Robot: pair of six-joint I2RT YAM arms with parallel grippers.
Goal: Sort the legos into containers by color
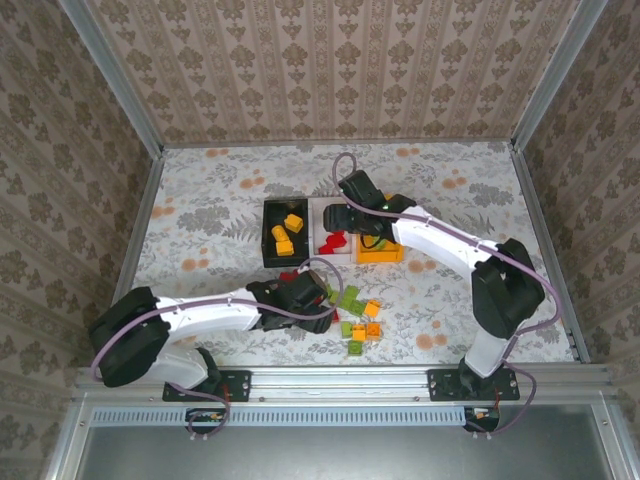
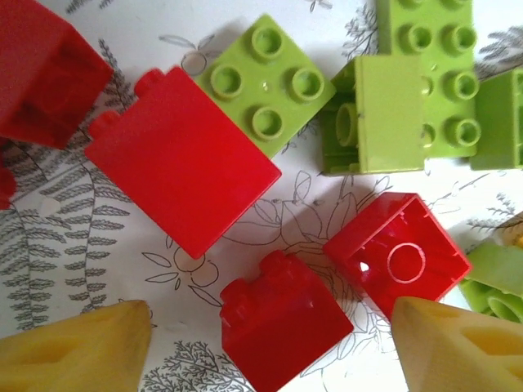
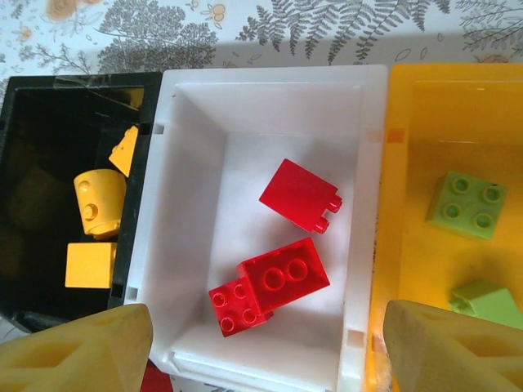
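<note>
**Glossy bricks, three bins, both end effectors spread**

Left end effector [image 2: 270, 343] hangs over the loose pile on the fern-print desk [image 2: 49, 245]. Its waxy yellow wedge fingers [image 2: 82, 351] sit wide apart on either side of a smooth red brick [image 2: 282, 322], not touching it. Studded green bricks [image 2: 265, 82] lie just beyond. Right end effector [image 3: 265, 347] is spread too, above the white bin [image 3: 270, 77] holding red blocks [image 3: 301, 194]. Yellow pieces [image 3: 98, 200] sit in the black bin [image 3: 24, 163], and green blocks [image 3: 467, 204] in the orange bin [image 3: 458, 77].

Floral table [image 1: 200, 200], three containers [image 1: 322, 215], loose legos [image 1: 355, 310] scattered
</note>
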